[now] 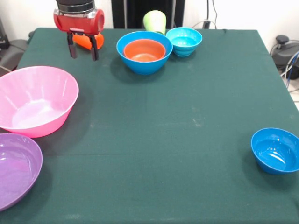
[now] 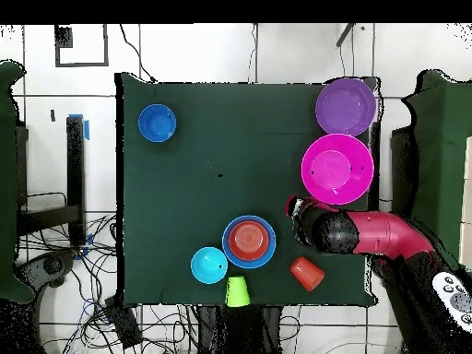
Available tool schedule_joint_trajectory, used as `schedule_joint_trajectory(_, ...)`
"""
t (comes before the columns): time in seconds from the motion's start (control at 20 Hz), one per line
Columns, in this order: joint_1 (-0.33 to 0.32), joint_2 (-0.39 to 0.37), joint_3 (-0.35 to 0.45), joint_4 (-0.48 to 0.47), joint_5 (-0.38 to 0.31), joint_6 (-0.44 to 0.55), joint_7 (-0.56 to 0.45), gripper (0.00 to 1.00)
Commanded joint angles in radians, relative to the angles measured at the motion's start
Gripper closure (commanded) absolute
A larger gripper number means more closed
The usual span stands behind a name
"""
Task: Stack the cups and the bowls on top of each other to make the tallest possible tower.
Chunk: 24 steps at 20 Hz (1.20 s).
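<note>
— While the red and black gripper (image 1: 82, 50) hangs at the upper left of the front view, are its two dark fingers closed on anything?

— No, they stand apart with nothing between them. The ribbed orange plastic cup (image 1: 87, 41) lies on its side just behind them, on the green cloth-covered table (image 1: 154, 116).

— And the rest of the pieces?

— The small orange bowl (image 1: 144, 50) already sits nested inside the medium blue bowl (image 1: 144, 59) at top centre. The small cyan bowl (image 1: 184, 40) touches its right side, and the lime green tumbler (image 1: 154, 20) lies on its side behind them. The huge glossy pink bowl (image 1: 35, 100) and the shallow purple bowl (image 1: 16, 168) sit at the left edge, and the small dark blue bowl (image 1: 275, 150) is alone at lower right.

— What might fail?

— I'd judge the tipped cup the main risk: being round, it could roll off towards the table edge if one finger nudges it before both close. A grip across its taper might also slip.
</note>
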Motion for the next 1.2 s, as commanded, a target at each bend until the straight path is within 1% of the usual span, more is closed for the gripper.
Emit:
schedule_joint_trajectory(0.05,-0.001,0.078,0.078,0.080,-0.069,0.062,-0.210,0.00)
schedule_joint_trajectory(0.35,-0.018,0.085,0.089,0.086,-0.076,0.062,-0.203,0.00)
schedule_joint_trajectory(0.45,-0.013,0.080,0.086,0.084,-0.081,0.067,-0.202,0.00)
schedule_joint_trajectory(0.6,0.031,0.028,0.070,0.070,-0.144,0.052,-0.222,0.00)
schedule_joint_trajectory(0.75,0.037,0.012,0.083,0.055,-0.175,0.078,-0.274,0.00)
schedule_joint_trajectory(0.9,0.031,-0.012,0.096,0.043,-0.171,0.127,-0.302,0.00)
schedule_joint_trajectory(1.1,0.014,-0.044,0.136,0.030,-0.144,0.199,-0.355,0.00)
schedule_joint_trajectory(1.2,-0.001,-0.042,0.160,0.019,-0.136,0.225,-0.387,0.00)
